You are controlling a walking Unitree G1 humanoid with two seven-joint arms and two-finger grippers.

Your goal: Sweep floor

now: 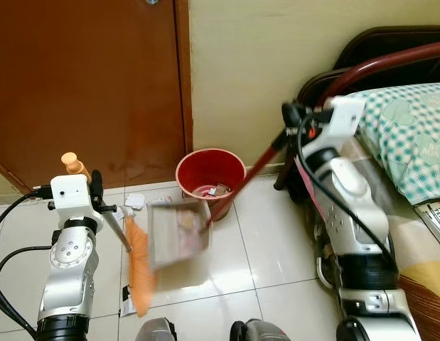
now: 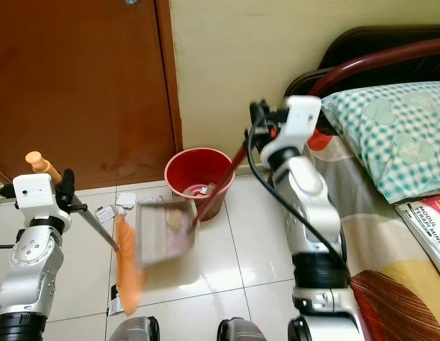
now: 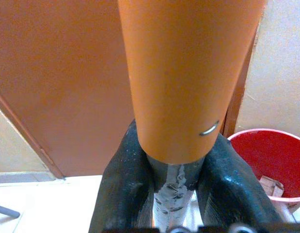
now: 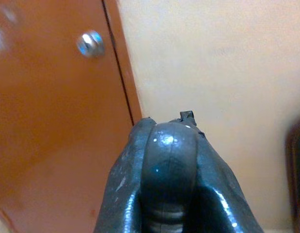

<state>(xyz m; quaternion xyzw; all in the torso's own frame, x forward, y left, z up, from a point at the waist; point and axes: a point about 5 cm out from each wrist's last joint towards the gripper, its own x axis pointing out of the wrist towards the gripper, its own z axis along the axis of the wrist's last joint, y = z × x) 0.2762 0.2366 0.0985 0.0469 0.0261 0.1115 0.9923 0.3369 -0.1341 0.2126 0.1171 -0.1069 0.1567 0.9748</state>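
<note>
My left gripper (image 1: 97,192) is shut on the broom's grey shaft just below its orange grip (image 3: 183,73). The broom's orange bristles (image 1: 140,273) rest on the tiled floor at my left. My right gripper (image 1: 294,117) is shut on the long dark red handle (image 1: 251,172) of the dustpan (image 1: 177,233). The pan is blurred and sits tilted just in front of the red bucket (image 1: 210,174), with scraps of litter in it. Paper scraps also lie at the bottom of the bucket. In the right wrist view both fingers (image 4: 125,194) clasp the dark rounded handle.
A brown door (image 1: 84,78) and a cream wall close off the far side. A bed with a checked pillow (image 1: 411,135) and a magazine (image 1: 436,217) stands at my right. Loose paper scraps (image 1: 134,202) lie on the tiles by the door.
</note>
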